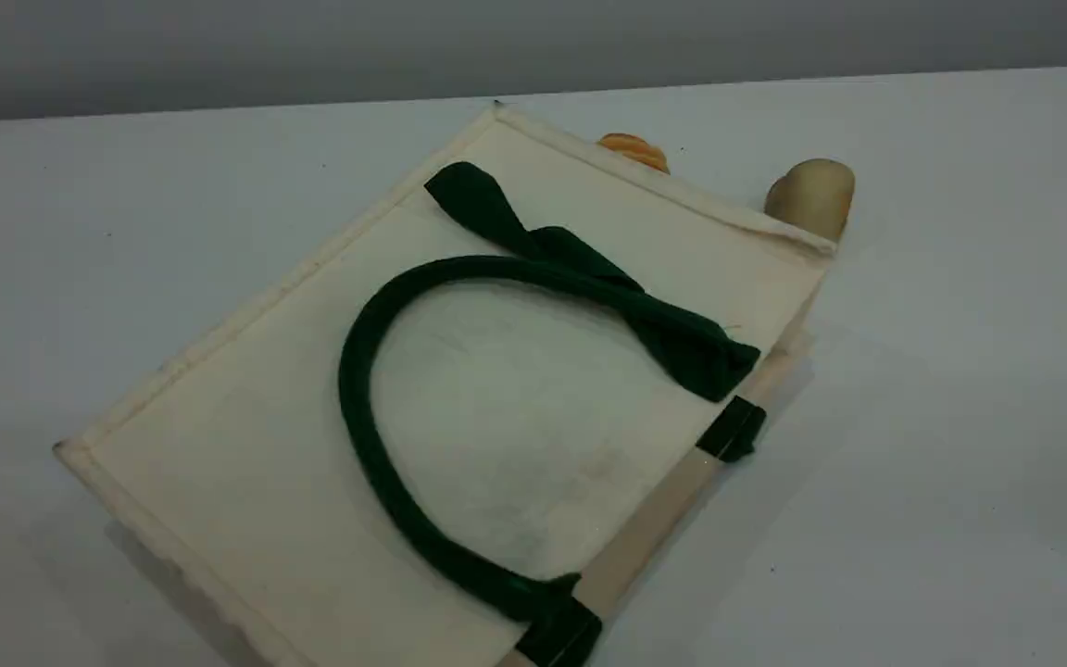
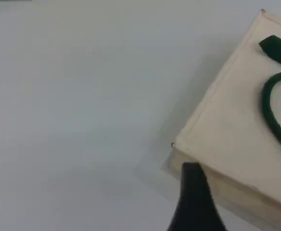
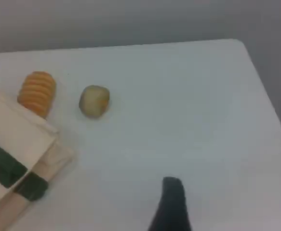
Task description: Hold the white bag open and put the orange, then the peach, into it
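The white bag [image 1: 496, 398] lies flat on the table with its mouth shut. Its rim, with green tabs [image 1: 731, 429], faces the right. One dark green handle [image 1: 356, 371] lies looped on top of it. No arm shows in the scene view. In the left wrist view my left gripper's fingertip [image 2: 193, 187] hovers by a corner of the bag [image 2: 236, 130], with nothing at it. My right gripper's fingertip [image 3: 171, 202] hangs over bare table, right of the bag's rim [image 3: 15, 130], holding nothing. The orange and the peach are out of view.
A ribbed pale-orange roll [image 1: 633, 150] [image 3: 36, 92] and a beige potato-like lump [image 1: 811, 196] [image 3: 94, 100] sit just behind the bag's far edge. The table's far edge and its right corner show in the right wrist view.
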